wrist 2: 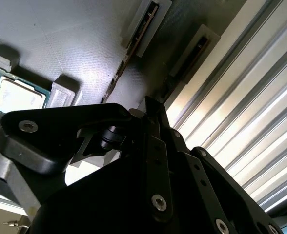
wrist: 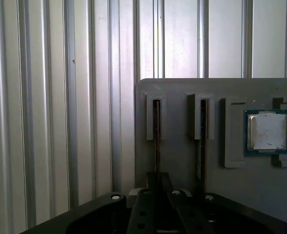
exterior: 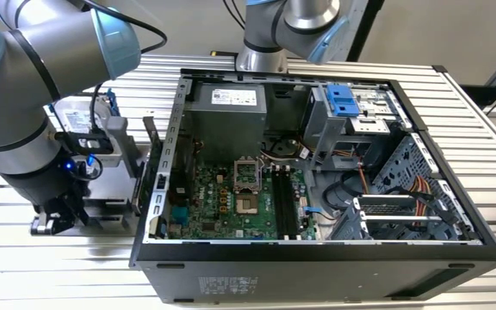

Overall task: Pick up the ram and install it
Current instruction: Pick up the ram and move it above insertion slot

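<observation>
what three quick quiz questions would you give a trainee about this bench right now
1. True or false: the processor chip lies inside the computer case.
2. How many slots of the grey holder have a ram stick standing in them? A one, B two, C four.
3. In the exterior view, on which side of the computer case is the gripper?
Key: 1 false, it lies in the grey holder. 2 B. 3 the exterior view's left, at the grey holder.
</observation>
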`<state>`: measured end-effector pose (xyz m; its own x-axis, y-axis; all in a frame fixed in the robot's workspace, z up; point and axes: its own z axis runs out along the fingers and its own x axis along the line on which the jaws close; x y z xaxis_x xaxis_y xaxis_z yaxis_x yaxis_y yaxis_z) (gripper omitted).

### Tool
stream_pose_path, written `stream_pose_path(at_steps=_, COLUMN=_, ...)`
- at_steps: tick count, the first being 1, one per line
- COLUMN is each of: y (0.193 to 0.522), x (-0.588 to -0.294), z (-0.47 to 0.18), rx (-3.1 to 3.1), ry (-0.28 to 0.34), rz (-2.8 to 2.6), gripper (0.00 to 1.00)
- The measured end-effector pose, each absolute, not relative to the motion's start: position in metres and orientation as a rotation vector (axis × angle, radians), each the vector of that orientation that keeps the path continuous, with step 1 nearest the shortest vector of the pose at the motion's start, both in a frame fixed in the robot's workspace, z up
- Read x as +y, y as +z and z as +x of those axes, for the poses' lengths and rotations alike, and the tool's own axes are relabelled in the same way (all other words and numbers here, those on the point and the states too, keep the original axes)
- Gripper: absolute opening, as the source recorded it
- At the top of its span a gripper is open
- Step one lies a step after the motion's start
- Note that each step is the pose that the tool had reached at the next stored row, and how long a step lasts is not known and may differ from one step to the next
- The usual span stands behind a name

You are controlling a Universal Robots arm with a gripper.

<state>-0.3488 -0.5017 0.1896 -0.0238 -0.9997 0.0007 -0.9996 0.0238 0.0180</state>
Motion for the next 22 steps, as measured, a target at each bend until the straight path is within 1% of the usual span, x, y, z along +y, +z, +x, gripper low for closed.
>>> stream_pose_path(at_steps=17, y=0.1894, x=-0.5017, z=-0.3489, rx=-2.239, ry=-0.019, rz=2.186, gripper=0.00)
stream_pose_path(at_steps=22, y=0.1952, x=-0.5017, z=-0.3489, rx=-2.238, ry=-0.019, rz=2.186, gripper=0.00)
